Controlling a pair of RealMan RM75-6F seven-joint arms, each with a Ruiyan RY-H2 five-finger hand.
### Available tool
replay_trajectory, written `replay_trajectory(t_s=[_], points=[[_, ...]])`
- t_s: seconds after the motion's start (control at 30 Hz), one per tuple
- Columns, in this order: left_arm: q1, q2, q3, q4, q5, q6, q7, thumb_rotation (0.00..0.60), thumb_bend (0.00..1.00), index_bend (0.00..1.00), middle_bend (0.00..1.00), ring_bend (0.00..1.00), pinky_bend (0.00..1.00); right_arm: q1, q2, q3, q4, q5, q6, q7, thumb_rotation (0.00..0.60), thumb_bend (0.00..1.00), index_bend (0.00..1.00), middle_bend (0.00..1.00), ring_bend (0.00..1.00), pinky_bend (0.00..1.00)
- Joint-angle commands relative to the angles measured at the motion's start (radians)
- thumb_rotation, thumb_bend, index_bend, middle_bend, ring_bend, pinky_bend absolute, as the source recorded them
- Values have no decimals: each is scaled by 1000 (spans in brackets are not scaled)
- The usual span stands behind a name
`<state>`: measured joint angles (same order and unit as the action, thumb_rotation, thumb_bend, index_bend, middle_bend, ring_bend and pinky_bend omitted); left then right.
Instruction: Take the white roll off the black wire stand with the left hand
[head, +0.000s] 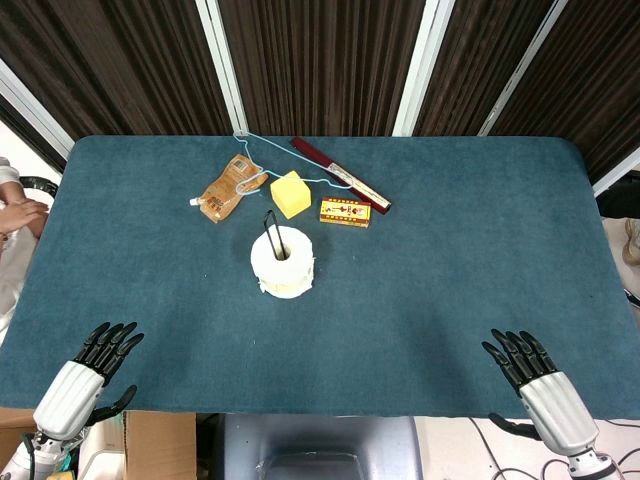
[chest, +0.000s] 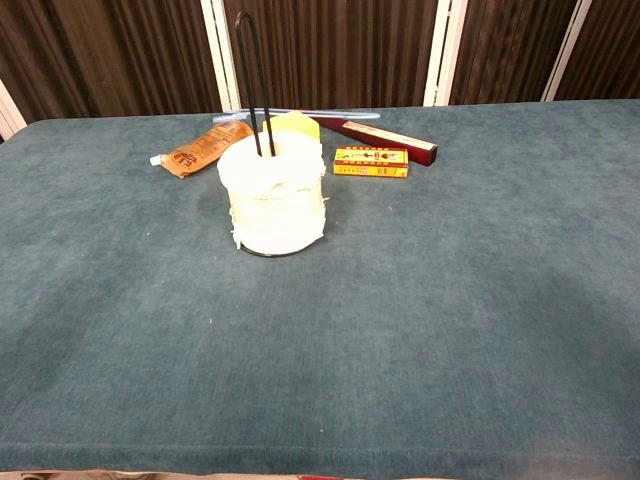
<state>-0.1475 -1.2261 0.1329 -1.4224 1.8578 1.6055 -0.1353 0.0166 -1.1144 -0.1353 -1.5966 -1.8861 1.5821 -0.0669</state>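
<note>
Your left hand (head: 88, 372) sat at the near left edge of the teal table (head: 450, 260), fingers spread and holding nothing, well apart from the white roll (head: 283, 262). Your right hand (head: 535, 378) mirrored it at the near right edge, fingers likewise apart and empty; neither hand showed in the chest view. The roll stood upright near the table's middle, still threaded on the black wire stand (chest: 255, 80), whose thin loop rose straight up out of the core. Just behind the roll lay a yellow block (head: 290, 193), partly hidden by it in the chest view. To the block's left was an orange-brown pouch (head: 228, 188) with a white cap, and to its right a small yellow-and-red box (head: 345, 211) resting flat. A dark red bar (head: 340, 175) lay diagonally behind that box, and a pale blue wire hanger (head: 262, 158) crossed the pouch and block.
</note>
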Motion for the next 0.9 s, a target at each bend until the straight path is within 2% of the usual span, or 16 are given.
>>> replay_trajectory(t_s=[0.03, 0.1, 0.17, 0.23, 0.27, 0.33, 0.4, 0.53, 0.63, 0.7, 0.73, 0.8, 0.9], points=[[-5, -8, -2, 5, 0, -2, -25, 600, 389, 0, 0, 0, 0, 1, 2, -1, -1, -1, -1, 5, 600, 65, 0, 0, 0, 0], [-16, -30, -7, 11, 0, -2, -78, 600, 372, 0, 0, 0, 0, 2, 6, 2, -2, 5, 1, 14, 600, 65, 0, 0, 0, 0], [-43, -86, -26, 40, 18, 25, -206, 600, 361, 0, 0, 0, 0, 3, 11, 3, -4, 11, 1, 27, 600, 65, 0, 0, 0, 0], [-64, -170, -50, 68, 8, 66, -408, 600, 358, 0, 0, 0, 0, 5, 13, 3, -1, 7, 5, 36, 600, 65, 0, 0, 0, 0], [-78, -224, -56, 79, -19, 65, -577, 600, 361, 0, 0, 0, 0, 7, 14, 0, 2, 4, 1, 39, 600, 64, 0, 0, 0, 0], [-119, -247, -42, 77, -57, -29, -724, 600, 369, 0, 0, 0, 0, 10, 18, -2, 2, 1, -4, 48, 600, 65, 0, 0, 0, 0], [-161, -269, -62, 63, -119, -125, -806, 600, 373, 0, 0, 0, 0, 11, 18, 2, 2, 6, -1, 52, 600, 64, 0, 0, 0, 0], [-229, -300, -114, -2, -216, -275, -804, 600, 363, 0, 0, 0, 0, 16, 25, 10, -2, 27, -8, 72, 600, 65, 0, 0, 0, 0], [-242, -313, -131, -9, -235, -295, -781, 600, 364, 0, 0, 0, 0, 18, 26, 12, -4, 33, -11, 76, 600, 65, 0, 0, 0, 0], [-263, -344, -168, -13, -271, -324, -721, 600, 368, 0, 0, 0, 0, 21, 30, 14, -6, 41, -18, 83, 600, 65, 0, 0, 0, 0], [-303, -406, -234, 32, -308, -346, -598, 600, 368, 0, 0, 0, 0, 23, 33, 19, -6, 50, -18, 92, 600, 65, 0, 0, 0, 0], [-328, -473, -275, 88, -339, -351, -492, 600, 364, 0, 0, 0, 0, 26, 35, 23, -4, 53, -17, 102, 600, 65, 0, 0, 0, 0], [-360, -546, -316, 170, -381, -372, -411, 600, 359, 0, 0, 0, 0, 29, 40, 22, -1, 57, -23, 113, 600, 64, 0, 0, 0, 0]])
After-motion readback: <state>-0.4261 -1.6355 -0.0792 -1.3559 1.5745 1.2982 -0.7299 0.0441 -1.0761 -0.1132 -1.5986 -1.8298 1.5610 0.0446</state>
